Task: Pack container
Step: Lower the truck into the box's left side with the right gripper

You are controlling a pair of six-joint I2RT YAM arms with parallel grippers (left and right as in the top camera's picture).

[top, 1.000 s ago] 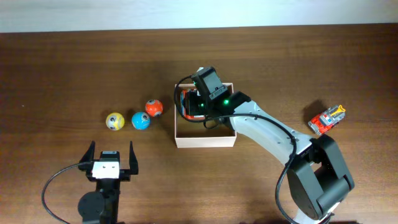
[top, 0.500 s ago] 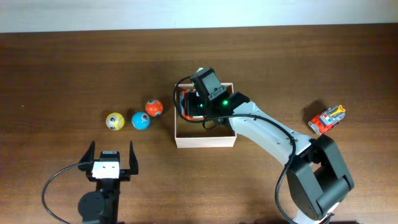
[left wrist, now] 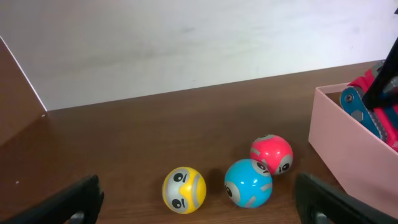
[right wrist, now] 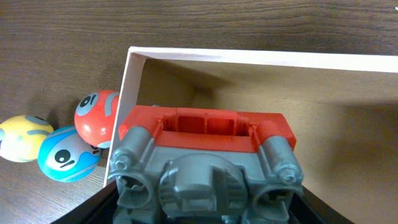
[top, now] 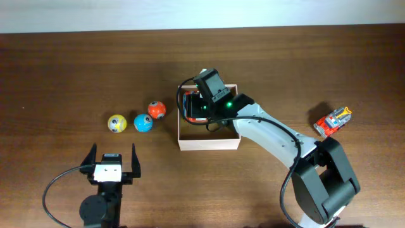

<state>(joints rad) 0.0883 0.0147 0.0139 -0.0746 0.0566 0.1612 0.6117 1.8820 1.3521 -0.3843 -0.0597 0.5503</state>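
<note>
The container (top: 209,143) is a small white box with a tan inside (right wrist: 249,59), standing mid-table. My right gripper (top: 199,107) reaches into its left half and is opening around a red and grey toy truck (right wrist: 205,155). The black fingers are at the truck's sides at the bottom of the right wrist view, around my right gripper (right wrist: 208,208). The left wrist view shows the box wall (left wrist: 348,162) with the truck (left wrist: 373,106) over its rim. My left gripper (top: 114,155) rests open near the front edge, with nothing between its fingers.
Three balls lie left of the box: yellow (top: 117,123), blue (top: 143,123) and red (top: 157,110), the red one closest to the box wall. A second red toy truck (top: 333,120) sits at the far right of the table.
</note>
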